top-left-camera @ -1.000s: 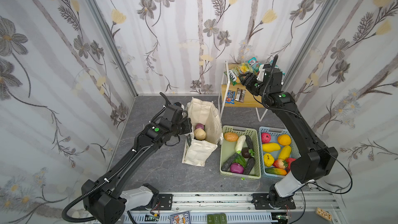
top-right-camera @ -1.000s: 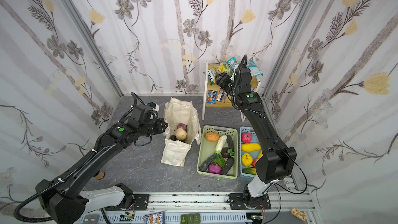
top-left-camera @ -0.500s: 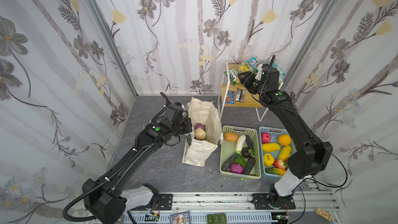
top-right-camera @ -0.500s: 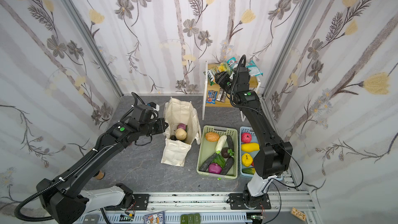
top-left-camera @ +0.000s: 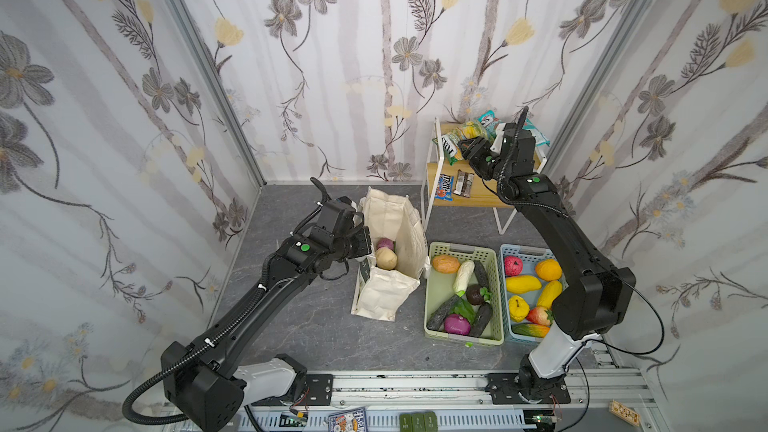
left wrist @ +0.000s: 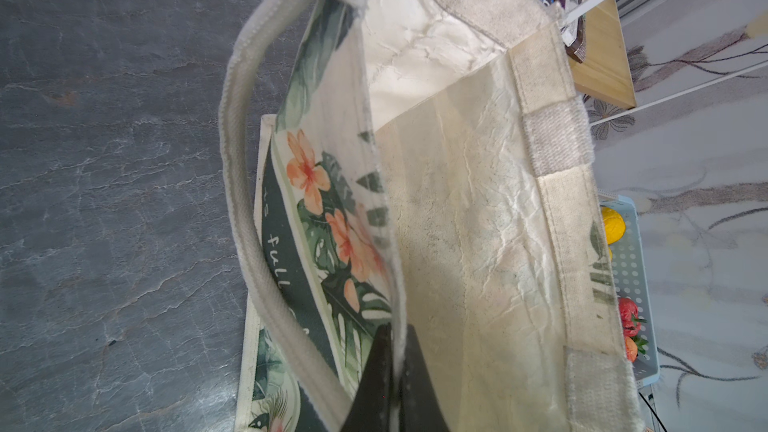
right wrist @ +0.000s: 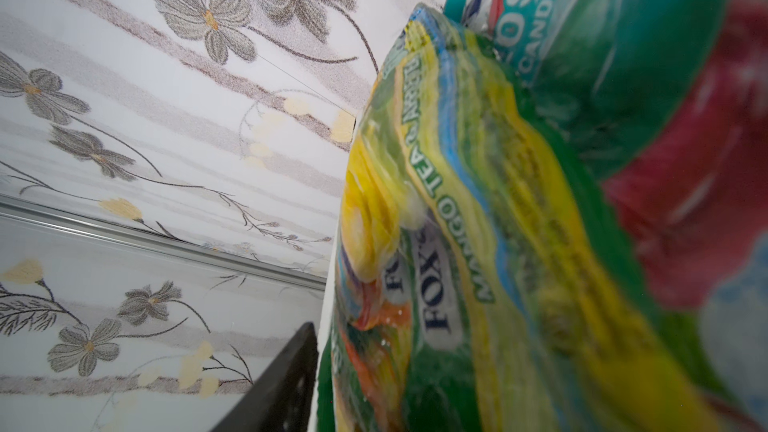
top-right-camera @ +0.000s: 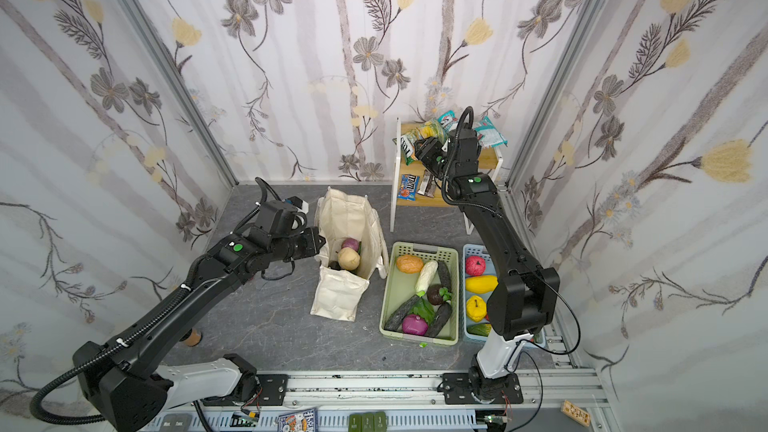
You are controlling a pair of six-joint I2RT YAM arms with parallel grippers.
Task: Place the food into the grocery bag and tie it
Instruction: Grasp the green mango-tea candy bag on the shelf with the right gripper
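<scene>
Advanced right gripper (top-left-camera: 464,146) up to Fox's packet (right wrist: 457,222), far-right shelf (top-left-camera: 478,198), over last second; not yet clamped. Kept left gripper (left wrist: 397,351) clenched on grocery bag (top-left-camera: 399,222) rim, mid-floor, mouth open; pickup imminent

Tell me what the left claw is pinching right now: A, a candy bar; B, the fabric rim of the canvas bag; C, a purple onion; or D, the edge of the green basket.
B: in the left wrist view the left claw is shut on the cream fabric edge of the grocery bag, and the cloth runs between its two dark tips.
</scene>
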